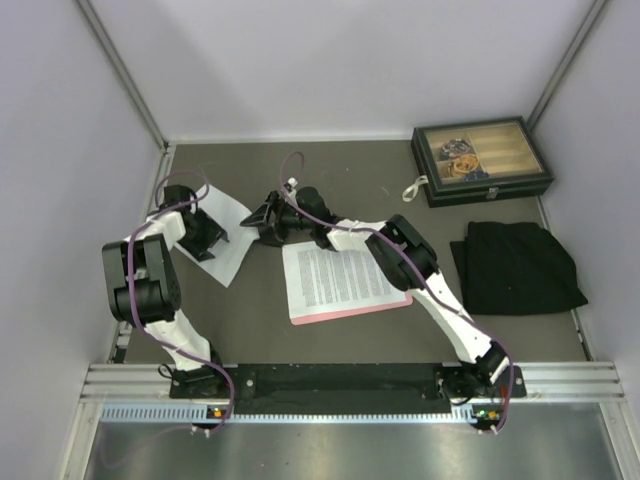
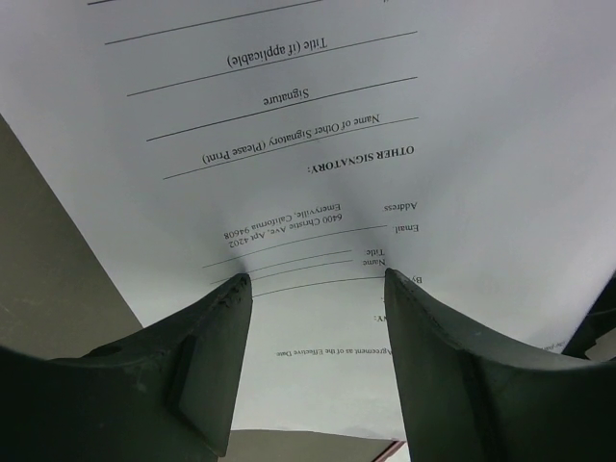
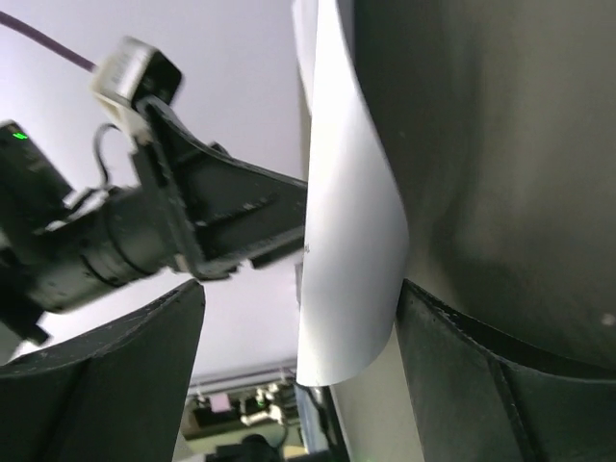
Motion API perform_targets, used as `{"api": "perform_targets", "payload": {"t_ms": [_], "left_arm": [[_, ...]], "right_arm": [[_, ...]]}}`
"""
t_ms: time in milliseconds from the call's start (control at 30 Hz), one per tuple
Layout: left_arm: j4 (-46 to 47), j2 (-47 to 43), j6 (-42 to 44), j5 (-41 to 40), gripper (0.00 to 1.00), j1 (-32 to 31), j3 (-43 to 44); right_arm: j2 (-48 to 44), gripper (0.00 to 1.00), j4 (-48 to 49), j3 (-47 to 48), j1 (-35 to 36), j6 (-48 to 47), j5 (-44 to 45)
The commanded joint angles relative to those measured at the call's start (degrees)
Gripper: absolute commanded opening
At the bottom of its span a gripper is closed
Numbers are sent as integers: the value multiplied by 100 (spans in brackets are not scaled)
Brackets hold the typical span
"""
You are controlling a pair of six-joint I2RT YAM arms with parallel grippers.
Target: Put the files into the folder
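Top external view: both arms are out over the grey tabletop [image 1: 350, 185], paperwork on the left and in the middle, clutter pushed off to the right.
Right arm [image 1: 420, 265]: it stretches from its base at the near right, crosses over the top right corner of the printed sheet, and ends near the middle of the far side.
Left arm [image 1: 145, 275]: folded up tight on the left, with its wrist tipped down onto a sheet.
Black cloth [image 1: 515, 265]: crumpled on the right, well apart from the papers.
Folder [image 1: 340, 313]: pink, flat in the centre, showing only as a thin strip along the near edge of the sheet on it.
Dense file [image 1: 340, 275]: packed with black text, it lies on the folder and covers almost all of it.
Sparse file [image 1: 232, 250]: off the folder, to its left, under the left wrist. Form lines and a signature block show up close [image 2: 385, 96], and its free edge curls up off the tabletop [image 3: 346, 269].
Dark box [image 1: 480, 160]: glass lid, far right corner.
Right jaws: wide apart. The curled edge of the sparse file stands in the gap, close to one finger [image 3: 481, 385], and nothing is clamped.
Left jaws: a middling gap, with both fingertips [image 2: 236, 289] down on the sparse file. I cannot tell whether the paper is pinched.
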Motion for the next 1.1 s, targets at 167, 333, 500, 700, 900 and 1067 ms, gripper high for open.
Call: {"api": "perform_targets", "payload": {"t_ms": [167, 333, 500, 700, 900, 1067], "left_arm": [[-464, 555, -23, 293, 63, -120, -602], [-455, 520, 12, 301, 63, -120, -593], [-534, 91, 345, 301, 68, -120, -436], [-666, -1885, 882, 99, 81, -155, -172], [-306, -3215, 926, 590, 88, -199, -250], [-96, -2891, 760, 1181, 87, -742, -479]], "right_arm": [[-359, 65, 159, 166, 133, 309, 751], [-438, 50, -548, 261, 220, -285, 971], [-483, 2, -1430, 630, 247, -1491, 894], [-1243, 0, -2805, 764, 107, -2721, -458], [-2511, 0, -5505, -229, -463, -5101, -1280], [-3583, 0, -6527, -2055, -1220, -6877, -1121]]}}
